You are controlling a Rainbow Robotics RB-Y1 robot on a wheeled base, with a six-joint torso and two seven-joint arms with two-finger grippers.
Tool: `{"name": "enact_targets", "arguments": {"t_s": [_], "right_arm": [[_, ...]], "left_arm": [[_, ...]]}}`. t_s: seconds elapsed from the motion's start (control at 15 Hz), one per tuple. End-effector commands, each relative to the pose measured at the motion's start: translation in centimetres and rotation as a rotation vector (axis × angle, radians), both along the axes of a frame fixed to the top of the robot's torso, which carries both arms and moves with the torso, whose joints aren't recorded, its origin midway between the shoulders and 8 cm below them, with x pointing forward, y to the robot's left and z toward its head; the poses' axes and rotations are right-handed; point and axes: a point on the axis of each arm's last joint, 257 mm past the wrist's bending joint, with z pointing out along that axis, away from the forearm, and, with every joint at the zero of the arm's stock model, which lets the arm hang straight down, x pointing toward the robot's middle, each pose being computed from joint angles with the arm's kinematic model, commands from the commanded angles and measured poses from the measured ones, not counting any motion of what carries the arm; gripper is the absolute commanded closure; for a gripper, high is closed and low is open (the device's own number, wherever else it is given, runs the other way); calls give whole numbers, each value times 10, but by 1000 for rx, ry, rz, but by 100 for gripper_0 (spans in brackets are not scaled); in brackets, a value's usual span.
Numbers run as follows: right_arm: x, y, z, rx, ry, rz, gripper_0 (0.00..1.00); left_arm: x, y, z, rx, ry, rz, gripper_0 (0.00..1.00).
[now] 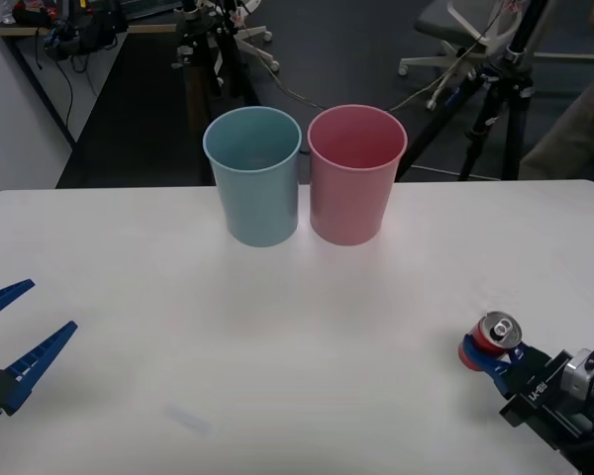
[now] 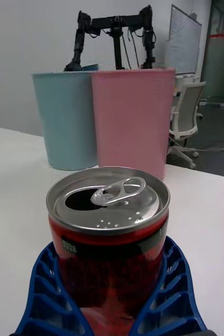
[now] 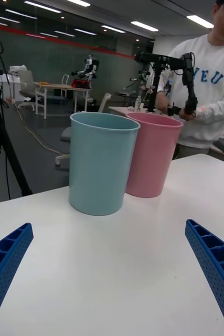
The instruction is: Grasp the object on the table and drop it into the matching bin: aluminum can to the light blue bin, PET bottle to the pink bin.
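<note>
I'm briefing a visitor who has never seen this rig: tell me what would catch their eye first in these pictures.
First, the two tall tapered plastic bins standing side by side at the table's far edge, the light blue bin left of the pink bin. Next, the small red aluminum can with its silver top, near the white table's right front, with the right gripper closed around it. The left gripper waits open at the left edge.

The aluminum can (image 2: 109,247) is deep red with a silver top and pull tab and a thin black band under the rim. Blue ribbed fingers (image 2: 177,294) of the right end effector (image 1: 487,358) flank it. Beyond it stand the pale blue-teal light blue bin (image 1: 254,176) and the pink bin (image 1: 354,175) on the plain white table (image 1: 277,327).
</note>
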Motion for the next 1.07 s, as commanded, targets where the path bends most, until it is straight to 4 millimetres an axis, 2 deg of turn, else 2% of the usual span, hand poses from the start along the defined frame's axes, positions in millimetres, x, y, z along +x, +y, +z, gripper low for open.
{"name": "enact_targets", "arguments": {"t_s": [0.07,0.27,0.67,1.07], "right_arm": [[2,16,38,-22,-18,-15,100],[2,54,77,-1,-28,19,100],[7,137,136,66,-37,128,100],[30,196,183,138,-69,167,100]], "left_arm": [[0,0,0,0,0,0,0],[0,0,0,0,0,0,0],[0,0,0,0,0,0,0],[0,0,0,0,0,0,0]]}}
